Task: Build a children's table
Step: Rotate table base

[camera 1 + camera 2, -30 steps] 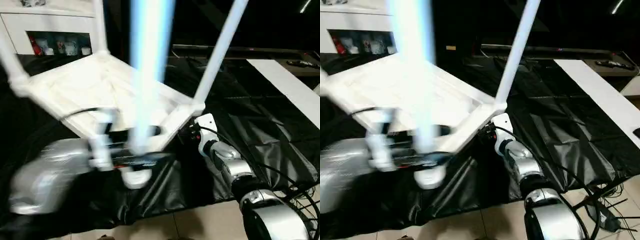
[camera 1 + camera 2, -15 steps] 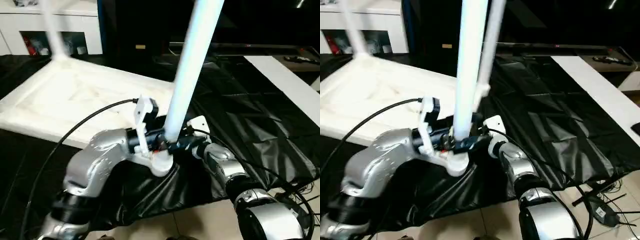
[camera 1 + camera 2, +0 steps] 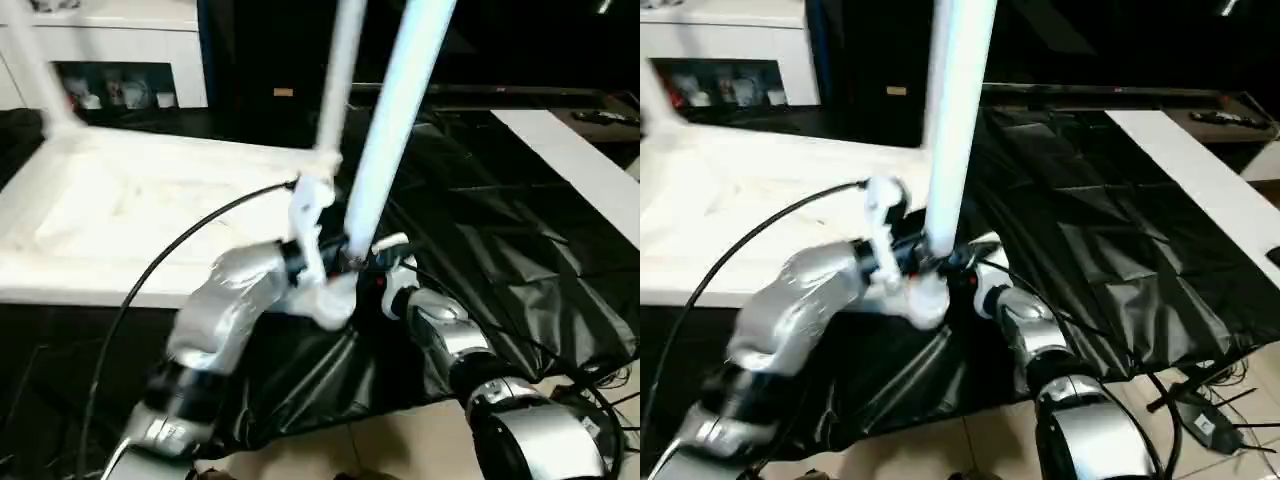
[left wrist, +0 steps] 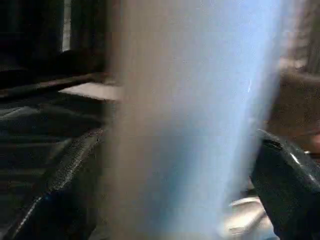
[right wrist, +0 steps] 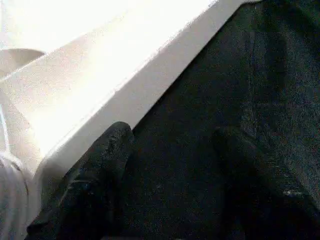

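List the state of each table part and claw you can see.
Table top: upside down, flat on the black sheet.
Far-left leg: upright in its socket.
Middle leg: upright in its corner socket.
Near-right leg: upright, gripped by left claw.
Right claw: open, beside the table top's edge.

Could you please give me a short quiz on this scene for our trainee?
1. True or false: the table top lies underside up on the black sheet.
2. Which one holds the near-right leg? A: left gripper. B: right gripper. C: neither.
3. Fill in: the right gripper's fingers are ___, beside the top's edge.
Key: 1 true; 2 A; 3 open.
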### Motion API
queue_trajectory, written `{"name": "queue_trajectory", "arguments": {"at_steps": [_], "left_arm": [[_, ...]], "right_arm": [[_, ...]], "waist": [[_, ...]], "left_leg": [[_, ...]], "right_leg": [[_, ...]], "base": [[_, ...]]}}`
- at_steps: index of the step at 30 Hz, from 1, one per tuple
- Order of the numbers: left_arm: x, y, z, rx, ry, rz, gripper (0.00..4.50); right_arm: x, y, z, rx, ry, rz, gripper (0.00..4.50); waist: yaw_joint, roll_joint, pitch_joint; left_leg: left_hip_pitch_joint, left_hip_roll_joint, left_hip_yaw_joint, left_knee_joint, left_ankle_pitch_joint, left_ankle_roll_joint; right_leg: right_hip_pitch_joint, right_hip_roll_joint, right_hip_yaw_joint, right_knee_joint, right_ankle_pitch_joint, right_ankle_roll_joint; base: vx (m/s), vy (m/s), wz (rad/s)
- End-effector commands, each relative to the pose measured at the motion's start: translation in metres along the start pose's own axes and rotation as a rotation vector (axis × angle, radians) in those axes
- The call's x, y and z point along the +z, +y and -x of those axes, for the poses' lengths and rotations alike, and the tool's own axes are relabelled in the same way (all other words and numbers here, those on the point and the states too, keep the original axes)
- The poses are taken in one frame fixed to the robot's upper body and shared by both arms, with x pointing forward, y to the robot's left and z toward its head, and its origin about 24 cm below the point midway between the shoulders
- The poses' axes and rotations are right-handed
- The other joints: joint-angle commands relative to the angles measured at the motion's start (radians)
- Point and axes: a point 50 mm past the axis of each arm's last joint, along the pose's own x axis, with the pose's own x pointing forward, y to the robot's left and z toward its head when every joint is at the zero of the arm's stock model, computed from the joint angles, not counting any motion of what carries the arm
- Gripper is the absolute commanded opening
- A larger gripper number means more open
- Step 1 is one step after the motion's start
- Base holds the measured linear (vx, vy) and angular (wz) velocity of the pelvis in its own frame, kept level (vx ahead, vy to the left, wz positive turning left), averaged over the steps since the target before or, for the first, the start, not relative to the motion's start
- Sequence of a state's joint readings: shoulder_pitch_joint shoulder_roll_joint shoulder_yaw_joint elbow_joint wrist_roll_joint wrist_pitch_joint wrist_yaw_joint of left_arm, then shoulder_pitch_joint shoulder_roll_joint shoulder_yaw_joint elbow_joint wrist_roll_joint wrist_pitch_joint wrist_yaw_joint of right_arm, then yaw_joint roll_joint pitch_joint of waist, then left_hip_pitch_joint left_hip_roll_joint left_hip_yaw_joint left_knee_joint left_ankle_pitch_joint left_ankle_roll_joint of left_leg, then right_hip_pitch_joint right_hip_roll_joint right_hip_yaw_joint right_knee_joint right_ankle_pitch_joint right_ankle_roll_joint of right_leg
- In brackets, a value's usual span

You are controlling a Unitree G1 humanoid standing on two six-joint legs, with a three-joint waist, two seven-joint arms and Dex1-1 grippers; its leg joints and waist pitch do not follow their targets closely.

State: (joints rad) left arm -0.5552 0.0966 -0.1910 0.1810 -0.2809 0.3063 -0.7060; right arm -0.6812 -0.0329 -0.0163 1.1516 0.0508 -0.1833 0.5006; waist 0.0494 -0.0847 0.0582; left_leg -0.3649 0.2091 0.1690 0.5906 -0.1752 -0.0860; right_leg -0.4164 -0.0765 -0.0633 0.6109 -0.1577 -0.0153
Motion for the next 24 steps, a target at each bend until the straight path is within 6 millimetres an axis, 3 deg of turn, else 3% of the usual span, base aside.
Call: {"name": "queue_trajectory", "arguments": {"at_steps": [1,3,4,5,6,8,10,11,16,20,24], "left_arm": [[-0.001,0.003,-0.004,0.032,0.014,-0.023,4.49],[-0.003,0.010,-0.002,0.078,0.028,-0.044,4.49],[-0.005,0.013,0.002,0.081,0.025,-0.043,4.49],[-0.006,0.014,0.005,0.080,0.022,-0.041,4.49],[-0.011,0.012,0.016,0.036,0.014,-0.010,4.49],[-0.019,0.006,0.032,-0.021,0.033,0.036,4.49],[-0.022,0.005,0.036,-0.032,0.044,0.048,4.49],[-0.025,0.003,0.042,-0.048,0.052,0.061,4.49],[-0.029,-0.008,0.066,-0.054,0.042,0.065,4.49],[-0.033,-0.007,0.082,0.047,0.055,0.083,4.49],[-0.038,0.016,0.117,0.370,0.034,0.092,4.49]], "right_arm": [[0.009,0.000,-0.002,0.010,-0.051,0.003,3.04],[0.009,-0.008,0.004,-0.008,-0.065,0.002,3.04],[0.008,-0.016,0.011,-0.024,-0.079,0.002,3.04],[0.008,-0.020,0.015,-0.034,-0.087,0.004,3.04],[0.007,-0.030,0.027,-0.048,-0.109,0.022,3.04],[0.005,-0.039,0.043,-0.065,-0.130,0.045,3.04],[0.005,-0.040,0.047,-0.071,-0.135,0.052,3.04],[0.005,-0.042,0.052,-0.081,-0.139,0.065,3.04],[0.006,-0.045,0.077,-0.111,-0.152,0.092,3.04],[0.007,-0.045,0.091,-0.135,-0.141,0.096,3.04],[0.004,-0.041,0.104,-0.211,-0.128,0.133,3.04]], "waist": [[0.011,0.022,-0.069],[0.014,0.024,-0.069],[0.017,0.031,-0.070],[0.020,0.027,-0.069],[0.024,0.035,-0.071],[0.031,0.040,-0.067],[0.035,0.041,-0.071],[0.036,0.049,-0.070],[0.036,0.050,-0.058],[0.033,0.061,-0.053],[0.027,0.043,-0.051]], "left_leg": [[0.008,0.017,0.000,-0.074,-0.294,-0.005],[0.005,0.018,0.001,-0.073,-0.273,0.000],[0.006,0.018,0.000,-0.072,-0.260,0.004],[0.006,0.019,0.002,-0.071,-0.251,0.010],[0.006,0.018,0.001,-0.071,-0.241,0.011],[0.003,0.018,0.003,-0.072,-0.226,0.018],[0.005,0.016,0.006,-0.069,-0.214,0.023],[0.006,0.016,0.006,-0.070,-0.218,0.022],[0.010,0.019,0.004,-0.081,-0.327,0.006],[0.014,0.015,0.003,-0.081,-0.378,-0.004],[0.010,0.006,0.002,-0.076,-0.380,-0.004]], "right_leg": [[0.055,-0.054,0.038,-0.071,-0.270,-0.186],[0.056,-0.054,0.038,-0.069,-0.252,-0.191],[0.056,-0.055,0.038,-0.067,-0.233,-0.199],[0.057,-0.054,0.038,-0.067,-0.217,-0.201],[0.060,-0.054,0.038,-0.064,-0.199,-0.204],[0.063,-0.051,0.039,-0.061,-0.162,-0.212],[0.061,-0.049,0.040,-0.059,-0.152,-0.218],[0.061,-0.049,0.040,-0.061,-0.160,-0.217],[0.051,-0.048,0.040,-0.084,-0.341,-0.162],[0.044,-0.042,0.038,-0.095,-0.433,-0.120],[0.036,-0.043,0.032,-0.115,-0.583,-0.037]], "base": [[0.000,0.000,0.00],[0.000,0.000,0.00],[0.000,0.000,0.00],[0.000,0.000,0.00],[0.000,0.000,0.00],[0.000,0.000,0.00],[0.000,0.000,0.00],[0.000,0.000,0.00],[0.000,0.000,0.00],[0.000,0.000,0.00],[0.000,0.000,0.00]]}}
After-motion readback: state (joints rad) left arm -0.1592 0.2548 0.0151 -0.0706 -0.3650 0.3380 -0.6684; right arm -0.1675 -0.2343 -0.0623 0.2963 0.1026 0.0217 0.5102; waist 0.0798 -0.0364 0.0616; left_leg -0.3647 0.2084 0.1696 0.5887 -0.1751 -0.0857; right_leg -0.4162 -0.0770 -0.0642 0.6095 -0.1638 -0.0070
